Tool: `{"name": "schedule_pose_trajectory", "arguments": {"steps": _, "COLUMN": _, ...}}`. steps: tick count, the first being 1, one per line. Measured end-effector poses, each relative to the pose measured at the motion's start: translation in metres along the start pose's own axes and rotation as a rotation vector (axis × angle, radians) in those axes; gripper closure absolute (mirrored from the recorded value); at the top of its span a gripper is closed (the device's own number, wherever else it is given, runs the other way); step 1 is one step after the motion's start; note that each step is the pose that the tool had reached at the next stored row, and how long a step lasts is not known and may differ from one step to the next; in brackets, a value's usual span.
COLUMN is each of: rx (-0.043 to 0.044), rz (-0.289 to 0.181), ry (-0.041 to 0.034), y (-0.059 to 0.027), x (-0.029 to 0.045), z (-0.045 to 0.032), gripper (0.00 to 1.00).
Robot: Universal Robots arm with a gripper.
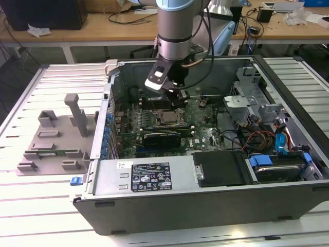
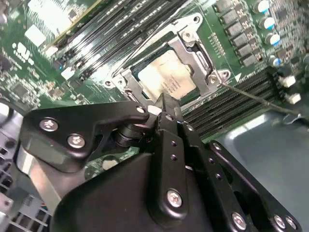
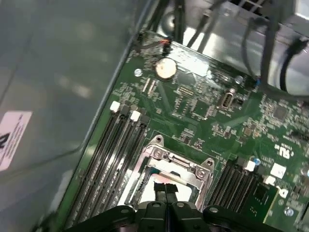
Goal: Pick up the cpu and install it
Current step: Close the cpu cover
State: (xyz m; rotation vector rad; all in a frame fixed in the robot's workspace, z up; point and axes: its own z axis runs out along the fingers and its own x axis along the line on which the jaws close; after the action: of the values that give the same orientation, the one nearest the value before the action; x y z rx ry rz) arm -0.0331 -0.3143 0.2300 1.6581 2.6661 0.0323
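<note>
The cpu [image 1: 168, 117] lies flat in the motherboard's socket, its silvery top facing up inside the metal socket frame [image 1: 169, 125]. My gripper [image 1: 177, 95] hangs just above the socket, a little toward the case's back. In the second wrist view the black fingers [image 2: 166, 121] are pressed together, the gripper [image 2: 163, 102] is shut with nothing in it, and its tips hover over the edge of the cpu [image 2: 166, 79]. The first wrist view shows the shut gripper [image 3: 166, 191] over the cpu [image 3: 161, 178] and its frame [image 3: 174, 162].
The open computer case [image 1: 154, 177] lies on a slatted white table. Memory slots [image 2: 231, 104] flank the socket, and a long black card [image 1: 162, 138] sits just in front of it. Drives and cables [image 1: 272, 149] fill the exterior view's right. A grey fixture [image 1: 54, 136] stands at the left.
</note>
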Motion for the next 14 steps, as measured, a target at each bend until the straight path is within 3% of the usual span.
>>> {"name": "schedule_pose_trajectory", "arguments": {"steps": 4, "rx": 0.0030, "rz": -0.144, "ry": -0.0008, "y": 0.0000, "x": 0.0000, "z": 0.0000, "gripper": 0.89}}
{"name": "schedule_pose_trajectory", "arguments": {"steps": 9, "rx": 0.0060, "rz": -0.260, "ry": -0.0024, "y": 0.0000, "x": 0.0000, "z": 0.0000, "gripper": 0.89}}
{"name": "schedule_pose_trajectory", "arguments": {"steps": 14, "rx": 0.0111, "rz": -0.427, "ry": -0.0059, "y": 0.0000, "x": 0.0000, "z": 0.0000, "gripper": 0.89}}
